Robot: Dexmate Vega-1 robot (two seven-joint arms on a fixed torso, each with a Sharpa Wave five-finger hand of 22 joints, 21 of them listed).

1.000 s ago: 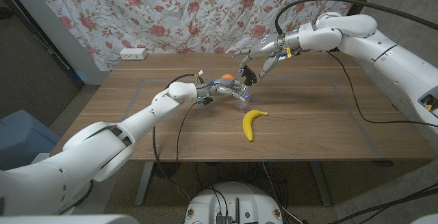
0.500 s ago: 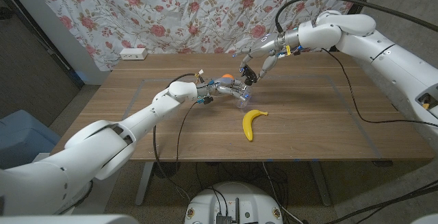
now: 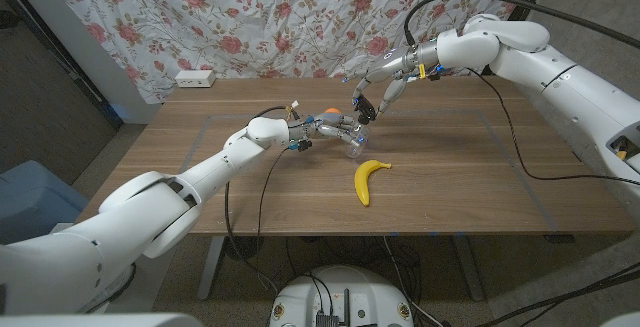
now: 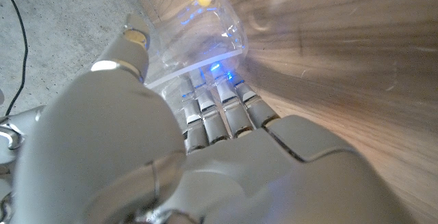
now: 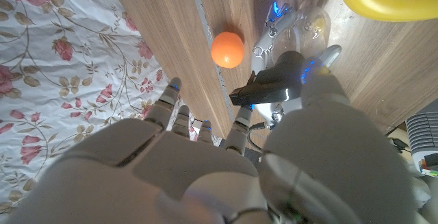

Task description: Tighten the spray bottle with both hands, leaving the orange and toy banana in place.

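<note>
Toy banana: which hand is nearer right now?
Left. The left hand grips the clear spray bottle just beyond the toy banana. The right hand is raised farther back, over the bottle.

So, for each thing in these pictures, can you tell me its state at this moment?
Spray bottle: clear, standing on the table, gripped by the left hand.
Left hand: fingers wrapped around the bottle.
Right hand: above the bottle, at its black spray head; whether it grips cannot be told.
Orange: on the table behind the bottle, untouched.
Toy banana: lying on the table in front of the bottle, untouched.
</note>
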